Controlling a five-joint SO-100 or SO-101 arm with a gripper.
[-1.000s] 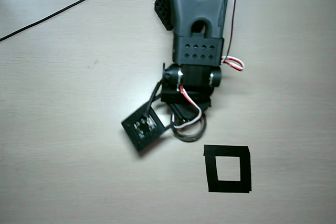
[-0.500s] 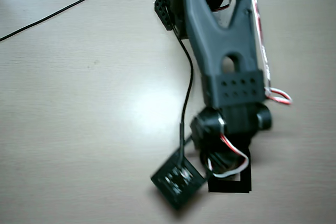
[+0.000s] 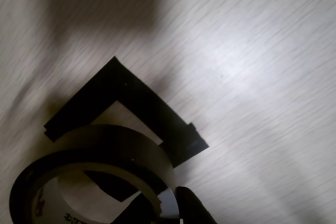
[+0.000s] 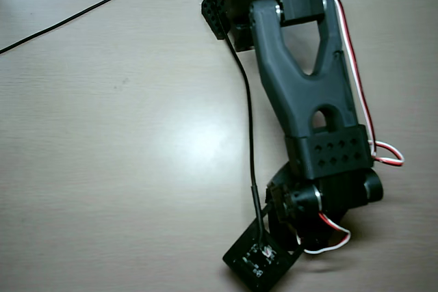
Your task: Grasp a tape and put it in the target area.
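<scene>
Currently, in the wrist view, the black ring-shaped roll of tape (image 3: pixel 94 174), with its pale inner core facing the lens, is filling the lower left of the frame and overlapping the black hollow square outline of tape strips (image 3: pixel 142 109) lying on the pale wood-grain table (image 3: pixel 252 66). The roll is hanging above the wood. One dark fingertip (image 3: pixel 193 207) is pressing against the roll's rim at the bottom edge; the claw is holding the roll. In the overhead view, the dark grey robot arm (image 4: pixel 301 80) is reaching from the table's far edge toward its near edge, covering roll and outline. A black cable (image 4: pixel 248 135) is running alongside the arm.
</scene>
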